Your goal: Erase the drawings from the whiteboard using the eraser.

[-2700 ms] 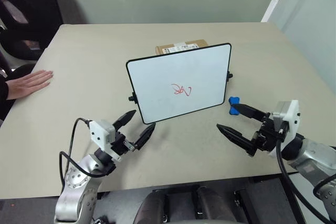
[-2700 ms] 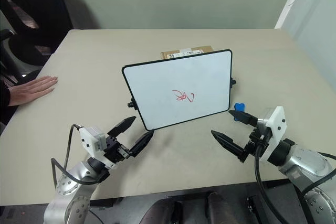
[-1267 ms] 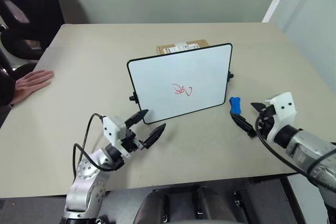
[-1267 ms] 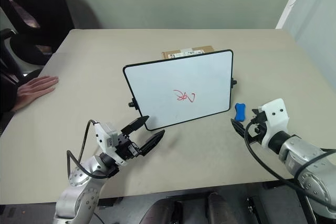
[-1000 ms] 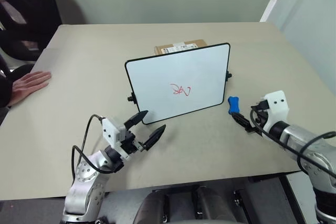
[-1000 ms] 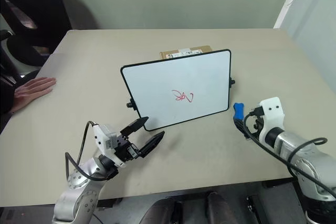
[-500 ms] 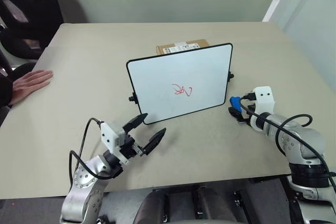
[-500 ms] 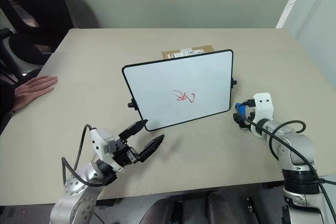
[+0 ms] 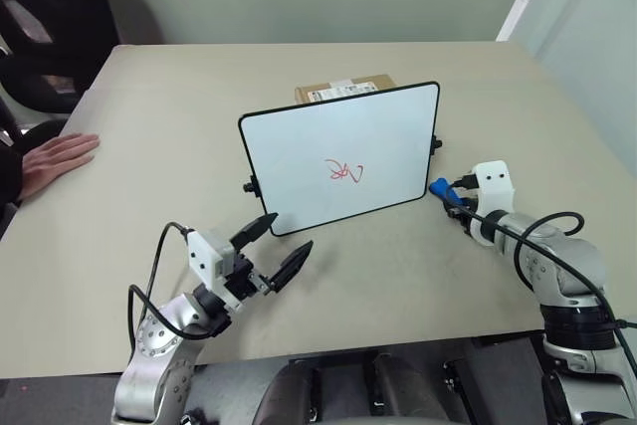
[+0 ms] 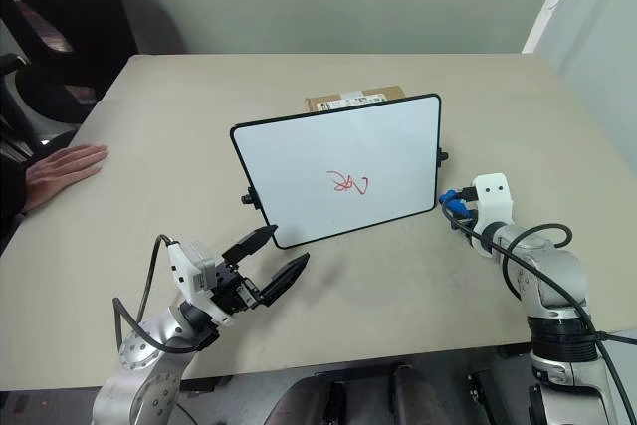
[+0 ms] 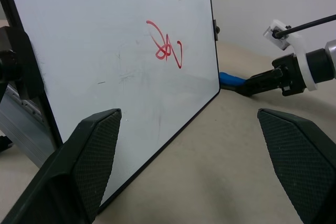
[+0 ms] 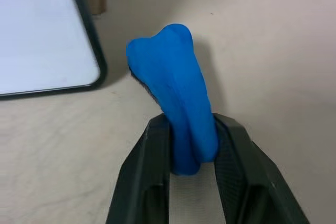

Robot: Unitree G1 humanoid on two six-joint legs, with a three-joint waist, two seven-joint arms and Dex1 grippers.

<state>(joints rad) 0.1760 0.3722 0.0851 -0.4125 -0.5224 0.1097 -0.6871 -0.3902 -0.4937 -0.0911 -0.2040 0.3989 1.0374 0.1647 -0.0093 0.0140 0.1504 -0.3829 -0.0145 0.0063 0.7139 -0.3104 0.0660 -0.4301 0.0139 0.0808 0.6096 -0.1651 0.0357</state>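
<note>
Left of the board (image 9: 338,151), the left gripper (image 9: 279,247) hovers near its lower corner, jaws apart and empty. The scribble (image 9: 344,170) sits low on the board face, untouched. Just right of the board, the right gripper (image 12: 191,145) has its jaws pinched on the near end of the eraser (image 12: 176,87). I'd lift it clear first, then wipe flat across the scribble without toppling the board.

Right gripper (image 12: 191,145) fingers closed on the eraser (image 12: 173,87), left gripper (image 9: 274,246) held low, fingers spread apart
</note>
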